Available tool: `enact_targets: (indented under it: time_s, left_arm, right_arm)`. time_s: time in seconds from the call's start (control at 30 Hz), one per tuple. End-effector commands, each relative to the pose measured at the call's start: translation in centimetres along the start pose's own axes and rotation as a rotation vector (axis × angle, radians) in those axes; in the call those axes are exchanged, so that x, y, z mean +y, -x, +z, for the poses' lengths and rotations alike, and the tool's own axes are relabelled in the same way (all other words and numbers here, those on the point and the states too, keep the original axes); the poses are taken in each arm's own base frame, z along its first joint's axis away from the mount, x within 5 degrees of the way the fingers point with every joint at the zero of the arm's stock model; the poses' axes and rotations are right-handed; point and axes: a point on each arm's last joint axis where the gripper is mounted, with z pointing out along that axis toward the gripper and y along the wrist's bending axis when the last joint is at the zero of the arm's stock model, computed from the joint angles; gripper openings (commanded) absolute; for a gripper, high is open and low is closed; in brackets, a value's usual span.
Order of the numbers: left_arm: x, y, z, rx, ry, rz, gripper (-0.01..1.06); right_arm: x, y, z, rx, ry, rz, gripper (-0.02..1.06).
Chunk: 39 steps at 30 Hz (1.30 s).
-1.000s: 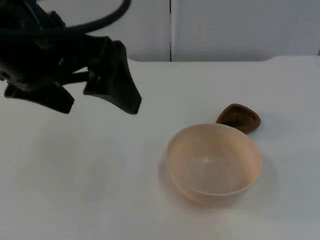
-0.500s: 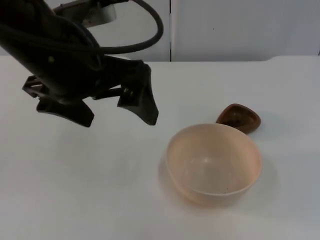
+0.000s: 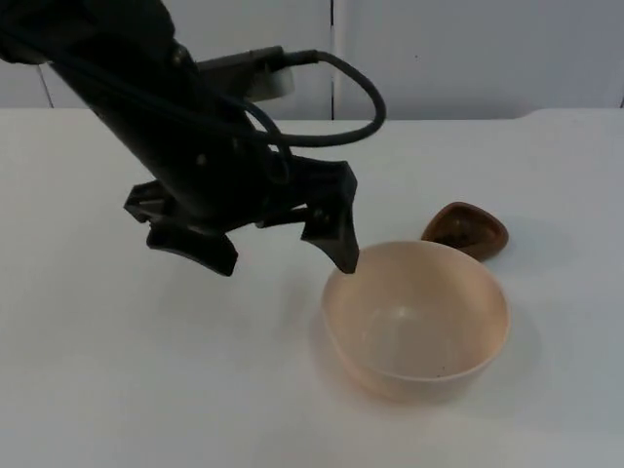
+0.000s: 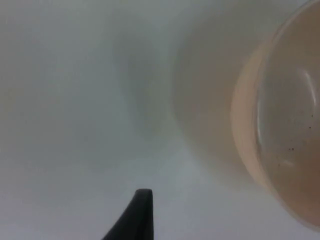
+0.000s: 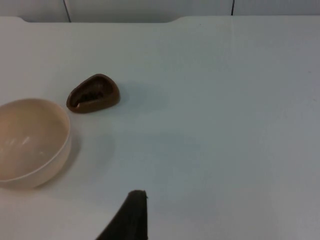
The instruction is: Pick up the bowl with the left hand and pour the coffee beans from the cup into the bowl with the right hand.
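Peach bowl [image 3: 416, 320] unlifted; my left gripper [image 3: 283, 255] spread wide at rim. Next: straddle rim, clamp. Right gripper waits, jaws open.

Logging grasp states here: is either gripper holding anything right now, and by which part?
Nothing is held. The left gripper hovers with jaws open beside the peach plastic bowl's rim; the small brown cup sits untouched on the table.

A white table top [image 3: 117, 390] runs back to a grey partition wall [image 3: 468, 54] — split by a dark vertical seam.
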Motion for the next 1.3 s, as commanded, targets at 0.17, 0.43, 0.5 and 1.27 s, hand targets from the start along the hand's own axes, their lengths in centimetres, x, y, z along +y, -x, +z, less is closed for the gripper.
enact_targets:
  time_s: [0.17,0.43,0.5,1.27]
  left_arm:
    - [0.0,1.0,2.5,-0.001,0.011,-0.022,1.01]
    - [0.6,0.9,4.7,0.004,0.013,-0.086,0.97]
    - [0.5,0.8,5.1,0.009,0.017,-0.081,0.97]
    - [0.5,0.3,7.5,0.024,0.038,-0.064,0.89]
  right_arm:
    - [0.0,-0.1,0.1,-0.003,-0.006,0.002,1.05]
    - [0.0,-0.1,0.1,-0.003,-0.006,0.002,1.05]
    - [0.0,-0.1,0.1,-0.003,-0.006,0.002,1.05]
    - [0.0,-0.1,0.1,-0.003,-0.008,0.001,1.05]
